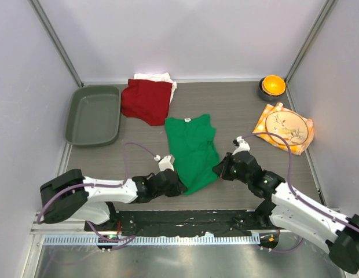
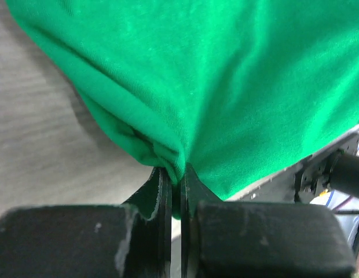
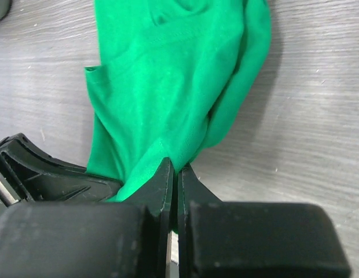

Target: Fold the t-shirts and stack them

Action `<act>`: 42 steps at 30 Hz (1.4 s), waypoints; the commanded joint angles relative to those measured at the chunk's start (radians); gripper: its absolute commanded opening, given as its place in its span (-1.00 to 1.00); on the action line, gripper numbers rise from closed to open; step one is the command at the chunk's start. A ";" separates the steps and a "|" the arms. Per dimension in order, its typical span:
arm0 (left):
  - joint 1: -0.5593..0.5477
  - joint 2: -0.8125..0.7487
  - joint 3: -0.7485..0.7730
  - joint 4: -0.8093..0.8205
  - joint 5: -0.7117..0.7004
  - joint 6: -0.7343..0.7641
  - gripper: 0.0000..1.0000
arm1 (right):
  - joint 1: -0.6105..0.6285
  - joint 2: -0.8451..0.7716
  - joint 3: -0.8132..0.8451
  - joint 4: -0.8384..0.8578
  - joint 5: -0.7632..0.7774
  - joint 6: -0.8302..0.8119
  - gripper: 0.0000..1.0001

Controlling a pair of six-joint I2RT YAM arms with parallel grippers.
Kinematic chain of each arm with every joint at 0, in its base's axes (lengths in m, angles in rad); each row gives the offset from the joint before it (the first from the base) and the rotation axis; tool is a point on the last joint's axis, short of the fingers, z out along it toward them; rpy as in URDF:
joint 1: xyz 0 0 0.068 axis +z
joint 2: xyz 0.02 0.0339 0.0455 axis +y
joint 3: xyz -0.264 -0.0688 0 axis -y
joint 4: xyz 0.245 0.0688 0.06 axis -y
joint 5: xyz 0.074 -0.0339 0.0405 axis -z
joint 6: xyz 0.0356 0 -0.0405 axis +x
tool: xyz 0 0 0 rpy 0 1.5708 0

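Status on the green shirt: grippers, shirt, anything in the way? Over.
Left gripper shut on green shirt, near-left corner. Right gripper shut on its near-right edge. Red shirt lies farther back; nothing on the green one.

White t-shirt (image 1: 158,76) — mostly under dark red t-shirt (image 1: 146,101)

Green t-shirt (image 1: 193,149) near red t-shirt (image 1: 146,100)

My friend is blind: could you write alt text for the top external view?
The left end effector and right end effector are both shut on the near end of a green t-shirt lying on a table. A dark red t-shirt lies behind it.
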 commanded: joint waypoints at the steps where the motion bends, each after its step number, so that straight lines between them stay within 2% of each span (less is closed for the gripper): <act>1: -0.074 -0.101 0.043 -0.190 -0.133 -0.022 -1.00 | 0.085 -0.147 0.028 -0.142 0.184 0.054 -0.98; 4: -0.076 -0.147 0.116 -0.291 -0.177 0.023 -1.00 | 0.090 -0.146 0.088 -0.160 0.198 0.021 -0.98; 8: -0.062 -0.182 0.227 -0.376 -0.247 0.080 -1.00 | 0.091 -0.064 0.163 -0.140 0.234 -0.032 -0.99; 19: 0.176 -0.161 0.311 -0.356 -0.187 0.204 -1.00 | 0.054 0.286 0.329 0.091 0.285 -0.121 -0.98; 28: 0.384 -0.004 0.367 -0.231 -0.024 0.258 -1.00 | -0.137 0.535 0.466 0.219 0.107 -0.130 -0.99; 35: 0.496 0.161 0.481 -0.166 0.110 0.267 -1.00 | -0.206 0.693 0.588 0.225 0.041 -0.127 -0.99; 42: 0.590 0.295 0.589 -0.146 0.173 0.273 -1.00 | -0.249 0.838 0.707 0.263 -0.005 -0.107 -0.99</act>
